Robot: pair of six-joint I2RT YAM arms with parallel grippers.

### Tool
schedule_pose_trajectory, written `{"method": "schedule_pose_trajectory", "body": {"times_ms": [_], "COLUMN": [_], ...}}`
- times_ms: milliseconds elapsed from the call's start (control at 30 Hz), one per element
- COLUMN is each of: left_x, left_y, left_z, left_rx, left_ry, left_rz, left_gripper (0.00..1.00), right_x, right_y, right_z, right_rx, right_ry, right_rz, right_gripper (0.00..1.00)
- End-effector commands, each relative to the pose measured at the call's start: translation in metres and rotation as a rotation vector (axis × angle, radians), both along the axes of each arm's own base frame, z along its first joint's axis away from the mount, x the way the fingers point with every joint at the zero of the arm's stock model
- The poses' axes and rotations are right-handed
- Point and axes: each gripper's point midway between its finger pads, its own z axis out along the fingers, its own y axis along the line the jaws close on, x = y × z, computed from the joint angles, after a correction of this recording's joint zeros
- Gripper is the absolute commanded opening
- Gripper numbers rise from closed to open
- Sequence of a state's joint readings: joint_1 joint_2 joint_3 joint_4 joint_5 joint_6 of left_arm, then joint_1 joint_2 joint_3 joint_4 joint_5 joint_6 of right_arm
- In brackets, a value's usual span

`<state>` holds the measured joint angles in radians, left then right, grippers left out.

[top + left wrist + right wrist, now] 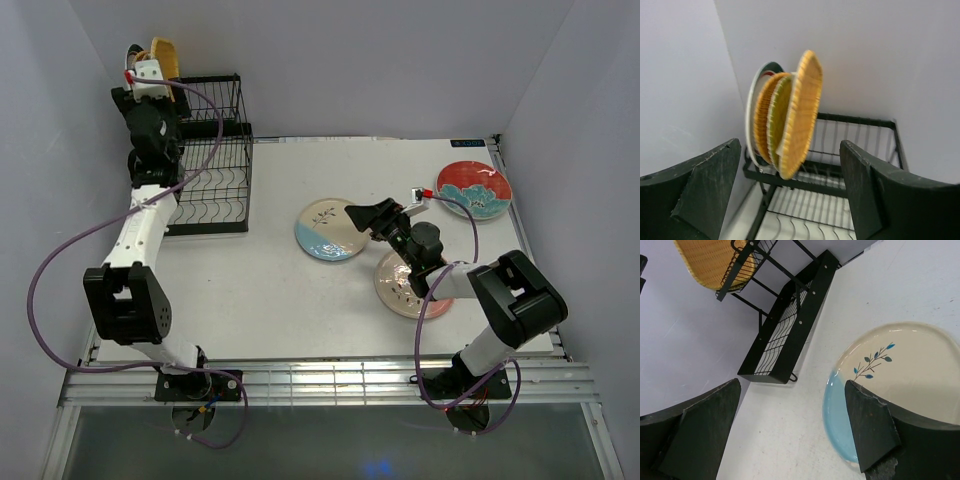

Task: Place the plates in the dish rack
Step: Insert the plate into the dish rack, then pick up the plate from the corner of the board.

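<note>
Both stand released and empty: the left gripper (790,150) faces the woven plates (800,115), upright in the rack (215,190) at the table's (300,310) far left corner. The right gripper (792,390) hovers over the cream-blue plate (890,380) mid-table. That plate looks stiff, glazed, slippery and breakable, so pinch its rim.

Left arm (140,235): bolted at the near left edge, it bends at a black elbow and stretches straight away from its base toward the far left corner.
Left tool (150,60): at the arm's far end, held high and pointing away. The wrist view shows its two dark fingers (700,190) standing wide apart.
Right arm (500,290): bolted at the near right edge, it folds sharply at a black elbow, with the forearm reaching leftward toward the middle.
Right tool (365,215): points left and is held about level, its dark fingers (870,430) spread wide.
</note>
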<state>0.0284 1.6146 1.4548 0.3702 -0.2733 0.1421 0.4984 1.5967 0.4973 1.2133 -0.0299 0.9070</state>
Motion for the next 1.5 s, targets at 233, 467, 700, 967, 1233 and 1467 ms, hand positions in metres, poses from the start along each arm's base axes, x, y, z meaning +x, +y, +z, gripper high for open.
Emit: {"method": "schedule_pose_trajectory", "body": {"times_ms": [233,467,700,967,1233,1467], "left_x": [-0.049,-0.054,-0.067,-0.081,-0.099,-0.100], "left_y": [-0.107,-0.165,-0.221,-0.240,-0.249,-0.242], "left_z": [-0.002,-0.059,-0.124,-0.169,-0.197,-0.204], "left_rx": [-0.097,-0.197,-0.270,-0.296,-0.307,-0.310], "left_ry": [-0.013,0.094,0.211,0.269,0.328,0.323], "left_rz": [-0.252,-0.408,-0.575,-0.623,-0.681,-0.647], "left_gripper": [0.98,0.98,0.98,0.98,0.98,0.98], "right_x": [-0.005,-0.009,-0.010,-0.004,0.002,0.015], "right_y": [-0.012,-0.026,-0.044,-0.078,-0.112,-0.111], "right_z": [0.034,0.044,0.048,0.053,0.044,0.032], "right_rx": [-0.020,-0.075,-0.173,-0.287,-0.386,-0.429], "right_ry": [-0.130,-0.169,-0.187,-0.156,-0.044,0.038], "right_rz": [-0.037,-0.093,-0.169,-0.333,-0.502,-0.524], "right_gripper": [0.90,0.90,0.90,0.90,0.90,0.90]}}
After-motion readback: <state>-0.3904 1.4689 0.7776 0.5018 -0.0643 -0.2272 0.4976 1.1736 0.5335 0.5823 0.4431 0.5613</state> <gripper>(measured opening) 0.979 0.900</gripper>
